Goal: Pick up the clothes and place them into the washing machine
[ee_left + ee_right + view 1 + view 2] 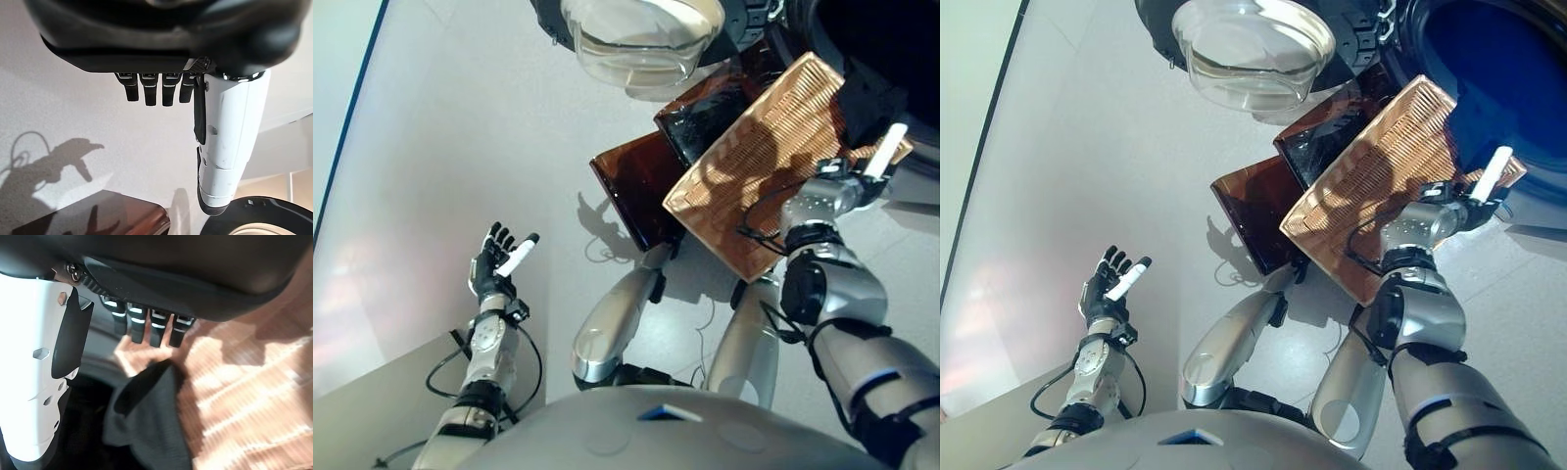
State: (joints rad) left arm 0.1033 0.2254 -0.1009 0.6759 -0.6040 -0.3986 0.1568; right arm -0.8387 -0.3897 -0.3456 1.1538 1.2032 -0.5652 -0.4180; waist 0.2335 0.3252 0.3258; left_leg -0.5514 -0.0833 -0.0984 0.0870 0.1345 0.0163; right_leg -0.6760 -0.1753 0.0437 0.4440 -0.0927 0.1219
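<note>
The shallow wicker basket is tipped up toward the washing machine's dark drum opening. A dark grey cloth hangs off the basket's far edge into the opening; it also shows in the left eye view. My right hand is at the basket's raised right edge, fingers straight and the white-covered thumb sticking out. My left hand is open and empty over the floor at the left, away from the basket.
The low dark brown box lies under the basket's lower end. The machine's round glass door stands open at the top of the view. Pale floor spreads to the left, with a dark line along its far left.
</note>
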